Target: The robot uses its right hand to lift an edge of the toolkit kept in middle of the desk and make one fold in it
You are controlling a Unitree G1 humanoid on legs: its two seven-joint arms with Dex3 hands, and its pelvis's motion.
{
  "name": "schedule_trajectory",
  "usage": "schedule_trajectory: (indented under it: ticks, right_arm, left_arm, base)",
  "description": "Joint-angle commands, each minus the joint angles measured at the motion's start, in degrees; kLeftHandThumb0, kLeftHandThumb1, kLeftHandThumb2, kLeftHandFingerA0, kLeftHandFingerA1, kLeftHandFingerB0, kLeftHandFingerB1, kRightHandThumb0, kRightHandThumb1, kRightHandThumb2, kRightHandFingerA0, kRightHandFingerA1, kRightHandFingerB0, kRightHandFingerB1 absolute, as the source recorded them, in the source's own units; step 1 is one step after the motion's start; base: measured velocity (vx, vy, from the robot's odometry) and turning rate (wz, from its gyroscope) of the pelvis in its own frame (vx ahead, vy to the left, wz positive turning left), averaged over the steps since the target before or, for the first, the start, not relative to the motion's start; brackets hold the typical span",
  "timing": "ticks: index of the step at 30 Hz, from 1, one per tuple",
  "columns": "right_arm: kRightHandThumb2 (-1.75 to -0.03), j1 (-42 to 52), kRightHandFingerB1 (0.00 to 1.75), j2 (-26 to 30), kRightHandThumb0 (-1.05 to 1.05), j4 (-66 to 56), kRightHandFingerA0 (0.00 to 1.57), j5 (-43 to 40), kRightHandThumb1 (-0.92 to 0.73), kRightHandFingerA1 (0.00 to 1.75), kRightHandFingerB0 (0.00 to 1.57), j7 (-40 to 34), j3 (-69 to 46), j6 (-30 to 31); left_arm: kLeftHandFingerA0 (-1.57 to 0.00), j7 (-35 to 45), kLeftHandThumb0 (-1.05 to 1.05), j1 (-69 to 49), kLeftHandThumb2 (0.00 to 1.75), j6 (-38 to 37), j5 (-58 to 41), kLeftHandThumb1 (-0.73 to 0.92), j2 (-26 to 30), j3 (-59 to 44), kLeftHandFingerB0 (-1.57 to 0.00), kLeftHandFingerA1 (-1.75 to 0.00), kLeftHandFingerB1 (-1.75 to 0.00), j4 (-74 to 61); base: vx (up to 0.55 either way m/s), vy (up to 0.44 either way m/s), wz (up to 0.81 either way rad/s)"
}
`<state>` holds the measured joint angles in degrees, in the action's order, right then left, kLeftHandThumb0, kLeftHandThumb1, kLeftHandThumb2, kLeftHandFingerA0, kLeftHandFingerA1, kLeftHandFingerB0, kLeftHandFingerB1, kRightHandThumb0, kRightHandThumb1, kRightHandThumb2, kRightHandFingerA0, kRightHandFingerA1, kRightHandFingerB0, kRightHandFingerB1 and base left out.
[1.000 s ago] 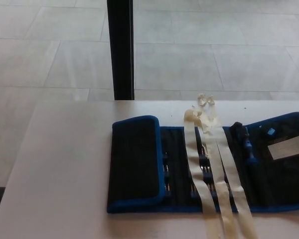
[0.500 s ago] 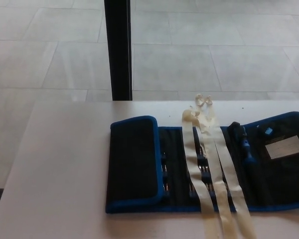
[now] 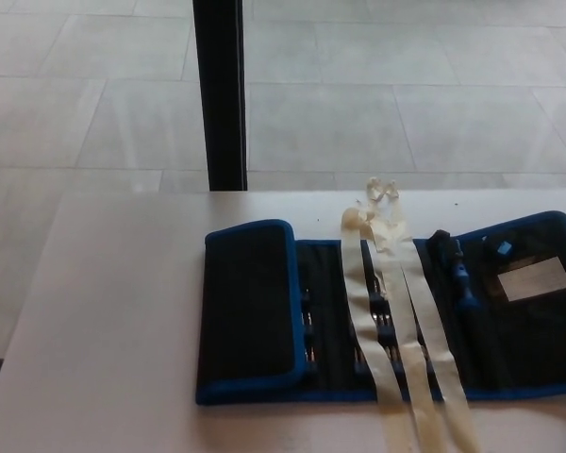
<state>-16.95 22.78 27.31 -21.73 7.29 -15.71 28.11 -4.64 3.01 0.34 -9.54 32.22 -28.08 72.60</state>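
Note:
The toolkit (image 3: 509, 349) is a black fabric roll with blue edging, lying across the white desk (image 3: 113, 330). Its left end flap (image 3: 247, 304) is folded over onto the middle. Small tools (image 3: 382, 316) sit in pockets in the open part, and a blue-handled tool (image 3: 460, 274) lies near the right. Three cream straps (image 3: 410, 349) run across the kit from its far edge toward the near edge. A white label (image 3: 535, 279) shows on the right section. Neither of my hands is in the picture.
A black post (image 3: 220, 94) stands behind the desk's far edge, with a grey tiled floor (image 3: 406, 104) beyond. The desk's left edge (image 3: 28, 311) runs diagonally at the left.
The whole picture has shifted a little to the left and down, so the camera moved. The toolkit and straps lie as before.

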Motion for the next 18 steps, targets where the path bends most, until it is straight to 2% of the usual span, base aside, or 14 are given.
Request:
schedule_trajectory:
  ticks: [1, 3, 5, 6, 9, 10, 11, 14, 15, 18]
  right_arm:
    - [-0.63, 0.2, 0.42, -1.4, -0.66, 3.0, 0.48, 0.8, -0.77, 0.49, 0.43, -0.8, -0.4, 3.9]
    - [-0.62, -0.1, 0.42, -2.3, -0.67, 1.5, 0.55, 0.8, -0.75, 0.5, 0.47, -2.1, -0.6, 4.9]
    - [-0.62, 0.0, 0.4, -3.0, -0.66, -0.8, 0.55, 0.2, -0.76, 0.47, 0.43, -2.1, -0.6, 5.9]
    - [-0.62, -0.2, 0.4, -4.2, -0.66, -2.7, 0.56, -1.5, -0.74, 0.49, 0.44, -2.3, -1.8, 6.6]
    - [-0.62, -0.2, 0.4, -6.1, -0.66, -5.8, 0.59, -2.4, -0.72, 0.49, 0.46, -3.6, -3.3, 7.6]
    - [-0.62, 0.0, 0.39, -6.7, -0.64, -7.6, 0.57, -2.9, -0.75, 0.47, 0.44, -2.7, -3.5, 7.5]
    - [-0.62, -0.2, 0.39, -8.7, -0.63, -12.0, 0.62, -2.6, -0.73, 0.47, 0.46, -4.6, -3.2, 6.7]
    - [-0.64, -0.2, 0.37, -10.7, -0.62, -20.0, 0.56, -2.9, -0.77, 0.42, 0.43, -4.7, -2.1, 7.0]
    - [-0.64, -0.3, 0.38, -11.2, -0.62, -21.7, 0.62, -2.5, -0.77, 0.43, 0.46, -4.8, -1.5, 6.7]
    - [-0.62, -1.3, 0.4, -14.8, -0.68, -29.4, 0.67, -1.7, -0.72, 0.42, 0.55, -7.8, 0.4, 6.0]
  left_arm:
    - [-0.69, 0.5, -0.49, -0.4, 0.55, -0.5, -1.2, 0.48, 1.4, -0.8, -0.62, -0.79, -0.59, 0.2]
    - [-0.67, 0.3, -0.49, -0.5, 0.55, -0.3, -0.4, 0.5, 1.5, 0.1, -0.63, -0.73, -0.58, 0.2]
    - [-0.66, 0.1, -0.49, -0.6, 0.55, -0.3, -0.6, 0.5, 1.5, 0.0, -0.61, -0.72, -0.57, 0.1]
    - [-0.73, -0.3, -0.5, -0.5, 0.55, -0.1, -0.1, 0.5, 1.6, 0.4, -0.62, -0.75, -0.57, 0.2]
    - [-0.79, -0.4, -0.54, -0.6, 0.56, 0.0, 0.1, 0.49, 1.7, 0.8, -0.6, -0.82, -0.56, 0.2]
    - [-0.75, 0.0, -0.51, -0.9, 0.56, -0.6, -0.4, 0.48, 1.5, 0.5, -0.6, -0.82, -0.58, 0.1]
    - [-0.69, 0.5, -0.5, -1.0, 0.55, -0.8, -0.9, 0.5, 1.4, 0.1, -0.63, -0.77, -0.6, 0.2]
    - [-0.69, 0.3, -0.51, -1.0, 0.55, -0.8, -0.9, 0.49, 1.2, 0.1, -0.64, -0.75, -0.59, 0.1]
    - [-0.7, 0.1, -0.52, -1.1, 0.55, -0.7, -0.6, 0.49, 1.3, 0.4, -0.62, -0.75, -0.58, 0.1]
    - [-0.7, 0.2, -0.53, -1.3, 0.55, -0.7, 0.3, 0.5, 1.7, 1.3, -0.64, -0.72, -0.56, 0.3]
  base:
    - [0.0, 0.0, 0.0]
    - [0.0, 0.0, 0.0]
    - [0.0, 0.0, 0.0]
    - [0.0, 0.0, 0.0]
    - [0.0, 0.0, 0.0]
    - [0.0, 0.0, 0.0]
    - [0.0, 0.0, 0.0]
    - [0.0, 0.0, -0.02]
    - [0.0, 0.0, 0.0]
    - [0.0, 0.0, 0.0]
